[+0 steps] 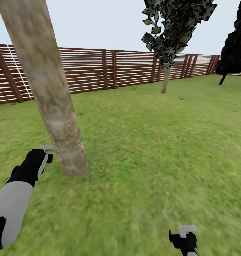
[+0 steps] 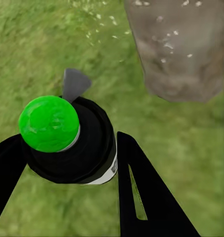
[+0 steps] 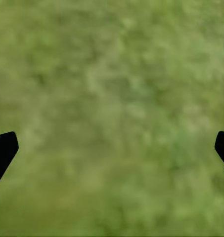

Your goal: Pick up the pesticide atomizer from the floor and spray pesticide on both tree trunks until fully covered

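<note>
blurry green grass (image 1: 152, 149) spreads all round me, ringed by a brown horizontal-slat wooden fence (image 1: 109, 69) under a pale sky. close in front on my left rises a thick mottled grey-brown tree trunk (image 1: 45, 81), leaning a little, its foot planted in the grass. pale specks speckle the lower part of its bark and float just beside it; in my left wrist view the same specks show on the trunk (image 2: 183, 47) and over the grass.

my left gripper (image 1: 45, 156) is just beside the trunk's base, and its black fingers (image 2: 146, 197) are closed on the black pesticide atomizer with a round green cap (image 2: 67, 140), whose grey nozzle points toward the trunk.

my right gripper (image 1: 184, 233) hangs low over bare grass, well apart from the trunk; its fingertips (image 3: 4, 148) sit far apart with nothing between them.

further off stand a dark thin-stemmed leafy tree (image 1: 170, 39) near the fence and another dark tree (image 1: 234, 49) at the right edge.
</note>
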Controlling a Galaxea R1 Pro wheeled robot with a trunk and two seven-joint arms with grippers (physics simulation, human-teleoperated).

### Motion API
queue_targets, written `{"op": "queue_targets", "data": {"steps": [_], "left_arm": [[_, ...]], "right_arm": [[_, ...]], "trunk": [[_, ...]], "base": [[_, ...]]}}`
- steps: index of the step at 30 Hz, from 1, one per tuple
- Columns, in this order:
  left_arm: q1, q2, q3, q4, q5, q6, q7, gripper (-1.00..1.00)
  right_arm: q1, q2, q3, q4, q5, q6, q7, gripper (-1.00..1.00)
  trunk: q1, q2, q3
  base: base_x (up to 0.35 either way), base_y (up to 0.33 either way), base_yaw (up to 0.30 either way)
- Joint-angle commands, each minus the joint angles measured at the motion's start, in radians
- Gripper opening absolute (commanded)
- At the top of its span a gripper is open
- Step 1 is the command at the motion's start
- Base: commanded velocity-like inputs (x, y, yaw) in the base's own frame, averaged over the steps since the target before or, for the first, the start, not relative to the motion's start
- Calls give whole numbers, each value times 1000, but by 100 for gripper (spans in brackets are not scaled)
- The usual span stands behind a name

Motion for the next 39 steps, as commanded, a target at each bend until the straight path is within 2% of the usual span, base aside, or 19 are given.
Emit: {"op": "queue_targets", "data": {"steps": [1, 5, 11, 16, 18, 19, 22, 23, 24, 26, 27, 29, 31, 39], "left_arm": [[-1, 0, 1, -1, -10, 5, -4, -100], [-1, 0, 30, -2, -11, 5, -3, -100], [1, 1, 33, 10, -13, 3, -2, -100], [39, -2, 34, 11, -12, 0, 0, -100], [75, -2, 42, 8, -11, 0, 1, -100], [90, -5, 56, 9, -8, 0, -1, -100], [109, -57, 68, 38, -9, -9, 1, -100], [123, -66, 71, 54, -10, -44, 2, -100], [146, -66, 87, 59, -10, -93, 3, -100], [176, -65, 119, 59, -10, -128, 2, -100], [188, -64, 139, 53, -11, -138, 0, -100], [196, -52, 153, 50, -12, -142, 0, -100], [197, -40, 155, 54, -12, -144, 3, -100], [197, -40, 155, 62, -13, -149, 5, -100]], "right_arm": [[0, 0, 8, 0, -4, -2, -4, 100], [0, 0, 8, 0, -4, -2, -4, 100], [0, 0, 8, 0, -4, -2, -4, 100], [0, 0, 8, 0, -4, -2, -4, 100], [0, 0, 8, 0, -4, -2, -4, 100], [0, 0, 8, 0, -4, -2, -4, 100], [0, 0, 7, 1, -4, -1, -4, 100], [0, 0, 7, 1, -4, 0, -4, 100], [0, 0, 7, 1, -4, 0, -5, 100], [0, 0, 7, 1, -4, 0, -5, 100], [0, 0, 7, 1, -4, 0, -5, 100], [0, 0, 7, 1, -4, 0, -4, 100], [0, 0, 7, 0, -4, -1, -4, 100], [0, 0, 8, 1, -4, -2, -4, 100]], "trunk": [[0, 0, -1], [0, 0, -1], [0, 0, -1], [0, 0, -1], [0, 0, -1], [0, 0, -1], [0, 0, -1], [0, 0, -1], [0, 0, -1], [0, 0, -1], [0, 0, -1], [0, 0, -1], [0, 0, -1], [0, 0, -1]], "base": [[94, -223, 0], [17, -265, 0], [-27, -274, 11], [19, -274, 254], [104, -274, 269], [135, -271, 124], [149, -267, 30], [154, -265, 4], [155, -265, 2], [155, -265, 1], [128, -266, 0], [132, -261, 0], [213, -210, 3], [242, -185, 235]]}}
